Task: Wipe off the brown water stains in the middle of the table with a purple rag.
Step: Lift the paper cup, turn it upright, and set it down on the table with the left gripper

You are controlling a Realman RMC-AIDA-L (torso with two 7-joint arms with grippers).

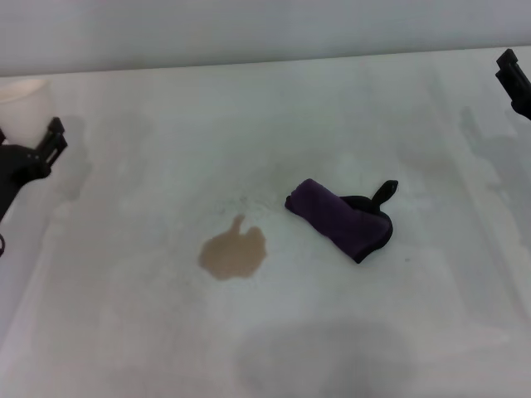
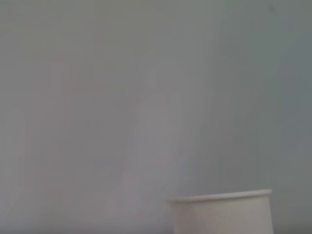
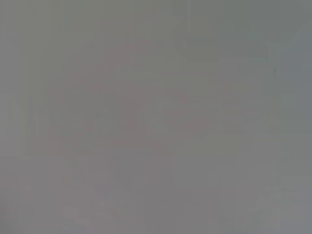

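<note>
A light tan-brown water stain (image 1: 233,252), roundish with a small upward nub, lies near the middle of the white table (image 1: 124,332). The purple rag (image 1: 341,219), a rolled dark bundle with black edging and a black loop tab, lies on the table just right of the stain, apart from it. My left gripper (image 1: 51,143) hangs at the far left edge, well away from both. My right gripper (image 1: 513,76) is at the far right top corner, only partly in view. Neither holds anything that shows.
A pale cup (image 1: 20,89) stands at the back left corner near my left gripper; its rim also shows in the left wrist view (image 2: 222,210). The right wrist view shows only blank grey surface. A soft shadow falls on the table's front.
</note>
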